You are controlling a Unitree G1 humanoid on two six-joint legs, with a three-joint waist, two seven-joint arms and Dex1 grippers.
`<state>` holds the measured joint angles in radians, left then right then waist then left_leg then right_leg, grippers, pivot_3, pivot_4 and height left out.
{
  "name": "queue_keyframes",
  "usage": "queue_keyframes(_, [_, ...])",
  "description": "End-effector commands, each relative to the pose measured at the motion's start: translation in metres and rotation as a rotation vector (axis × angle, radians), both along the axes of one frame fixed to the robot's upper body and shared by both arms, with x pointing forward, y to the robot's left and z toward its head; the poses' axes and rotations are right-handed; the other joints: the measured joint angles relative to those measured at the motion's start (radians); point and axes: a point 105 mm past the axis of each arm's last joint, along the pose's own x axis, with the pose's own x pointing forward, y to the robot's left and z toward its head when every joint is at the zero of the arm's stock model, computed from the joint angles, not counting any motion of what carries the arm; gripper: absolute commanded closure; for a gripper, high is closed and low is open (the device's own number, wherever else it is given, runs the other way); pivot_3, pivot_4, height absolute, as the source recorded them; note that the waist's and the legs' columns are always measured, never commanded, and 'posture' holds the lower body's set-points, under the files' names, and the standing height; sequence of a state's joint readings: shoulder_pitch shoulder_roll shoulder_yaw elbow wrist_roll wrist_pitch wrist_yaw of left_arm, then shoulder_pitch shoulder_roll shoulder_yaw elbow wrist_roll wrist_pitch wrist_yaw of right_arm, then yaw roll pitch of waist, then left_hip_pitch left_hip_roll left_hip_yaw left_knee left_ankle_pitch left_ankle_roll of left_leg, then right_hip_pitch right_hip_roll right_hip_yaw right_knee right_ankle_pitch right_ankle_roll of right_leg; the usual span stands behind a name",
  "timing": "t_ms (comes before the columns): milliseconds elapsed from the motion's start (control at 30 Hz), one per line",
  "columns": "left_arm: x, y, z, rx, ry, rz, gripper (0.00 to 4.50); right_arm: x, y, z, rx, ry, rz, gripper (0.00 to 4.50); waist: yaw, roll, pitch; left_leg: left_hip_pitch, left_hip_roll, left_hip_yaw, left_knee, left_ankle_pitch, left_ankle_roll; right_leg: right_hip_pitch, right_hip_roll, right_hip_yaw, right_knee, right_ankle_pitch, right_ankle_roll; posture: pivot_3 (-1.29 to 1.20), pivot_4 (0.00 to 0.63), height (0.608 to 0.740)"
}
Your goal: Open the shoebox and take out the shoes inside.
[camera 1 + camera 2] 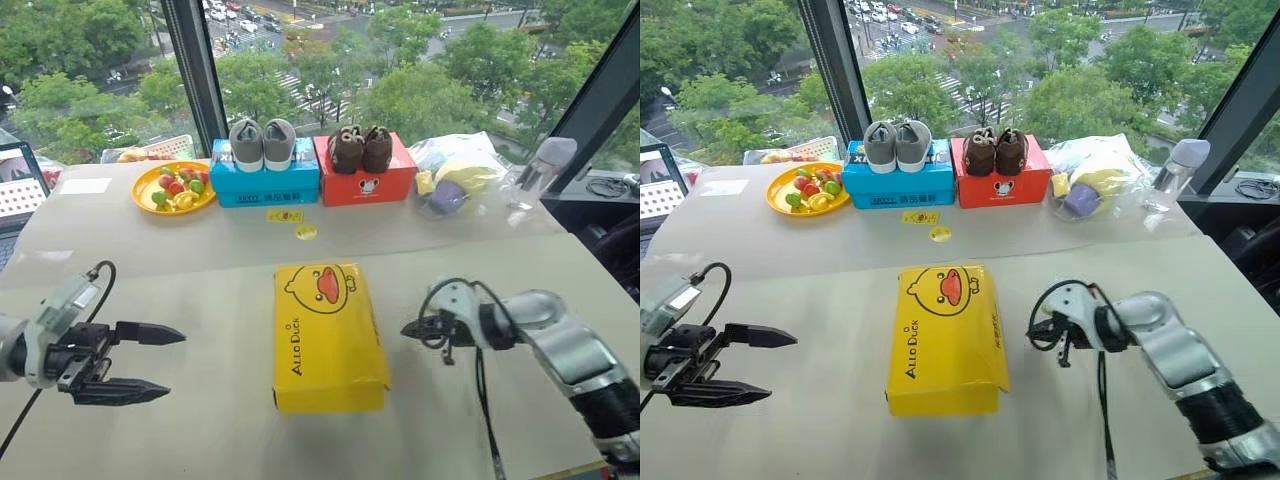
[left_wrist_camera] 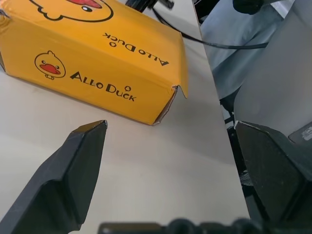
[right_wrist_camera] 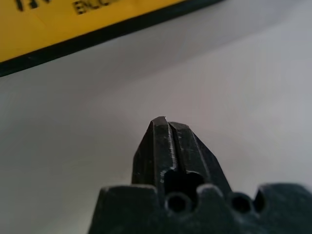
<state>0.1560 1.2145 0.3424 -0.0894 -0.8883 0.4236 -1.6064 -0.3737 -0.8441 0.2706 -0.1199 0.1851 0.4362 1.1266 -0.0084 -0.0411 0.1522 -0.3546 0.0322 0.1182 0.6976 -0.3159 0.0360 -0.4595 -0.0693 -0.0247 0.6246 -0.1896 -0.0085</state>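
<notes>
yellow-lidded shoebox (image 1: pixel 328 335) lies closed — right claw (image 1: pixel 408 328) pinched beside it.

The left gripper (image 1: pixel 160 362) is held level with its two black fingers (image 1: pixel 148 333) spread wide apart, and nothing is seen between the jaws. The left wrist is turned so that the fingertips are directed inward. The right gripper (image 1: pixel 408 328) is angled slightly downward, its fingers (image 3: pixel 168 146) pressed flat together with nothing caught between them, the forearm being bent inward.
</notes>
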Motion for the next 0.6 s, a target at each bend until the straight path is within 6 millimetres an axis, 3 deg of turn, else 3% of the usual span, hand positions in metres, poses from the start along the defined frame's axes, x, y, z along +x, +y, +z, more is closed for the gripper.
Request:
queue_keyframes(33, [-0.003, 0.000, 0.007, 0.010, -0.066, -0.010, 0.00, 0.002, 0.017, 0.010, 0.003, -0.048, 0.085, 4.44, -0.001, 0.000, 0.000, 0.000, 0.000, 0.000, 0.000, 0.000, 0.000, 0.000, 0.000, 0.000, 0.000, 0.000, 0.000, 0.00, 0.150, 0.731])
queue_keyframes(233, [-0.002, 0.003, -0.004, -0.004, -0.190, 0.046, 0.00, -0.007, 0.057, 0.050, 0.159, -0.080, 0.179, 4.44, -0.003, 0.001, 0.000, 0.000, 0.000, 0.000, 0.000, 0.001, -0.001, 0.000, 0.000, -0.001, 0.001, 0.000, 0.000, 0.00, 0.150, 0.731])
queue_keyframes(433, [-0.005, 0.006, -0.026, 0.013, -0.190, 0.082, 0.00, -0.010, 0.075, 0.073, 0.246, -0.089, 0.194, 4.44, -0.002, 0.000, 0.000, 0.000, 0.000, -0.001, 0.001, 0.001, -0.002, 0.000, 0.000, -0.002, 0.001, 0.001, -0.001, 0.00, 0.150, 0.731])
queue_keyframes(600, [-0.008, 0.008, -0.023, 0.013, -0.176, 0.097, 0.00, -0.015, 0.086, 0.092, 0.303, -0.096, 0.228, 4.44, -0.003, 0.001, 0.000, 0.000, 0.001, -0.001, 0.001, 0.001, -0.001, 0.000, -0.001, -0.003, 0.001, 0.001, -0.002, 0.00, 0.150, 0.731])
